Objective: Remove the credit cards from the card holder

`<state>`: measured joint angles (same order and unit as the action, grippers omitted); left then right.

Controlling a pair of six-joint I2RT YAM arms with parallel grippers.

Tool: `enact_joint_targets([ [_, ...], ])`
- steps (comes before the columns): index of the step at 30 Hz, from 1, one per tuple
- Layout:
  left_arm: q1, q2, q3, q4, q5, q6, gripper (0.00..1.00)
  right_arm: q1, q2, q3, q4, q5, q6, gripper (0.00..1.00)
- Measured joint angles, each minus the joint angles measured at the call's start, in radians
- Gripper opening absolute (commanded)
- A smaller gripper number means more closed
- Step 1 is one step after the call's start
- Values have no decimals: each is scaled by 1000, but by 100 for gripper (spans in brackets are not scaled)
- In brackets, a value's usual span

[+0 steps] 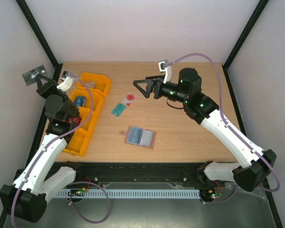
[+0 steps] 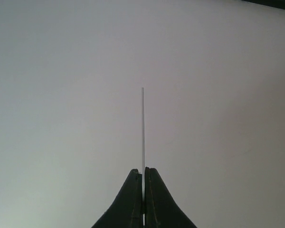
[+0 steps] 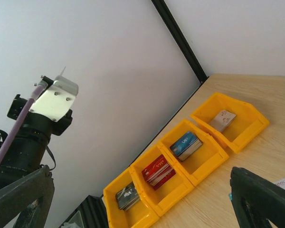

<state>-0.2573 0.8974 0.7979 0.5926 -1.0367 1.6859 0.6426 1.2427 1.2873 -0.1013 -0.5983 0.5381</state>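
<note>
Light wood grain on the table (image 1: 194, 142). Orange-yellow bins (image 1: 104, 84), inside them a dark grey stack (image 3: 128, 196), a red stack (image 3: 157, 169), a blue stack (image 3: 185, 143) and a beige stack (image 3: 223, 119). Grey-blue inside of the holder (image 1: 139, 136), reddish-brown at its edge. Teal card (image 1: 118, 109); pale card (image 1: 128, 99) with a red round mark. Dark grey card (image 1: 33, 75) with white lettering. Purple cables (image 3: 12, 137), black frame (image 1: 38, 31), whitish walls (image 1: 147, 28).

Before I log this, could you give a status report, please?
Left tool shut on dark card, raised. Right tool open. Card holder open; teal card, pale card out. Nothing obstructing.
</note>
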Motion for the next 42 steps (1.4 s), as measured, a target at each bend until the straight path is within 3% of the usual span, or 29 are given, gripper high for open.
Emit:
enact_joint_targets([
  [2,0,0,15,-38,-22,-29,3,0,0,0,0,-3,-4,99],
  [3,0,4,48,-144,-36,-92,3,0,0,0,0,-5,-7,99],
  [9,0,161,297,-962,-35,-703,2,0,-8,-12,0,-5,-23,99],
  [12,3,269,298,-1291,55,-948,2,0,-30,-38,-1,-4,-27,99],
  [16,42,302,196,-1523,156,-1108,2,0,-69,-62,-8,0,-49,99],
  [21,141,284,66,-1661,231,-1212,2,0,-97,-71,-10,3,-77,99],
  [27,193,230,-38,-1680,301,-1237,2,0,-64,-51,-18,-1,-82,99],
  [42,219,269,-31,-1680,475,-1337,2,0,6,34,-47,-18,-107,98],
])
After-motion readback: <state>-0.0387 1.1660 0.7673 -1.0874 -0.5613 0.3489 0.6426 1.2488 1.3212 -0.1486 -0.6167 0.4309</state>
